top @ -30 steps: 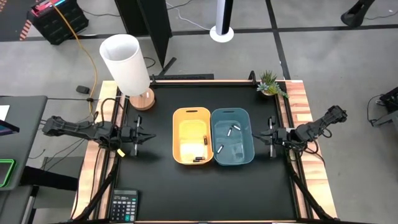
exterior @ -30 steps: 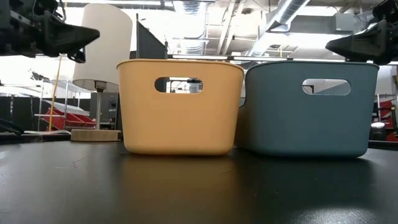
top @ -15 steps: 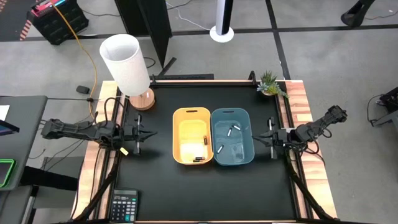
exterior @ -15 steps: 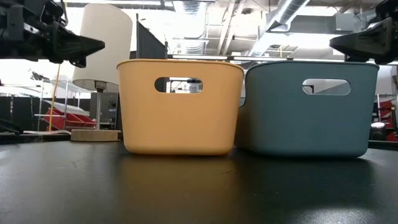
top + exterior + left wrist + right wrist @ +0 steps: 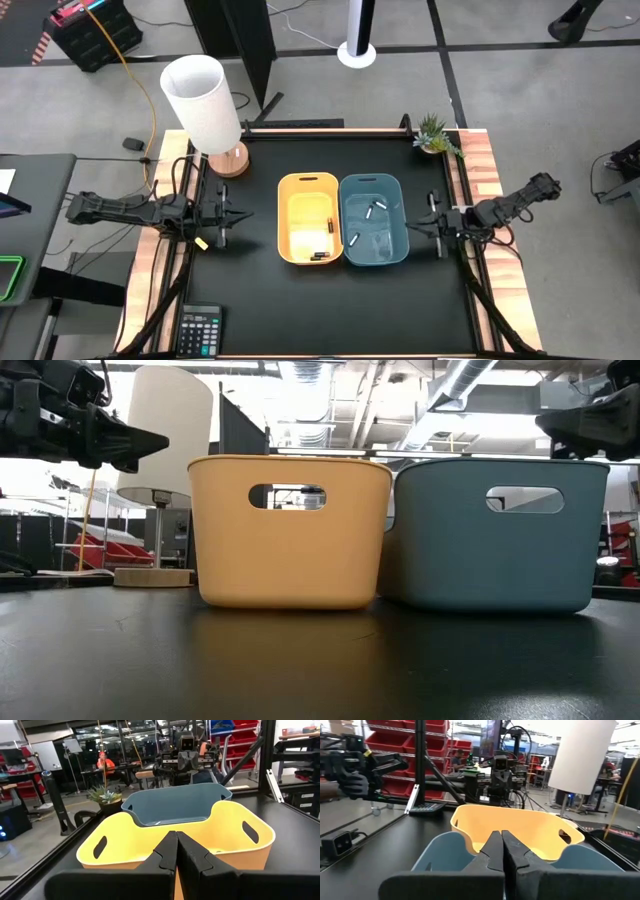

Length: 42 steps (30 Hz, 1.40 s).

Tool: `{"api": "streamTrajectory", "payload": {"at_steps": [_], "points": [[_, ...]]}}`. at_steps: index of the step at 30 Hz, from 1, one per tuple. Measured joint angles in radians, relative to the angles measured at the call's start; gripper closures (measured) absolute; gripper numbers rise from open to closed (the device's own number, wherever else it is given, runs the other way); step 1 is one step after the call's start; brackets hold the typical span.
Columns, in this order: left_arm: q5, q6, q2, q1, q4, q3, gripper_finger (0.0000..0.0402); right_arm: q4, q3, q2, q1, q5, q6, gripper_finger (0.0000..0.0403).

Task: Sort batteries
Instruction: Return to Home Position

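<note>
The left claw (image 5: pixel 176 840) is pinched closed and holds nothing. It hangs over the left side of the table (image 5: pixel 260 300), apart from the orange bin (image 5: pixel 309 219). The right claw (image 5: pixel 502 839) is pinched closed too, and empty, near the blue bin (image 5: pixel 374 220). The bins touch side by side. Dark batteries (image 5: pixel 328 225) lie in the orange bin. White batteries (image 5: pixel 375 207) lie in the blue bin.
</note>
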Motion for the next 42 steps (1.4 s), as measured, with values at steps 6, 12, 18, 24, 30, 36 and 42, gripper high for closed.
{"api": "streamTrajectory", "payload": {"at_steps": [6,12,18,24,30,36,42], "points": [[0.0,0.001,0.0,0.0,0.0,0.0,0.0401,0.014,0.0,0.0,-0.132,-0.126,0.006,0.0399],[0.001,-0.036,0.0,0.0,-0.007,0.0,0.0402,-0.002,0.0,0.0,-0.275,-0.271,0.037,0.0399],[-0.003,-0.102,0.0,0.0,-0.05,0.0,0.0402,-0.033,0.0,0.0,-0.385,-0.371,0.1,0.0398],[-0.046,-0.182,0.0,0.0,-0.113,0.0,0.0402,-0.055,0.0,0.012,-0.421,-0.375,0.152,0.0385],[-0.047,-0.146,0.001,0.0,-0.136,0.012,0.0402,-0.056,0.0,0.011,-0.421,-0.375,0.228,0.0374],[-0.047,-0.155,0.0,0.0,-0.137,0.012,0.0401,-0.056,0.0,0.011,-0.421,-0.375,0.228,0.0372],[-0.048,-0.157,0.001,0.0,-0.139,0.012,0.0401,-0.057,0.0,0.011,-0.421,-0.375,0.227,0.0372]]}}
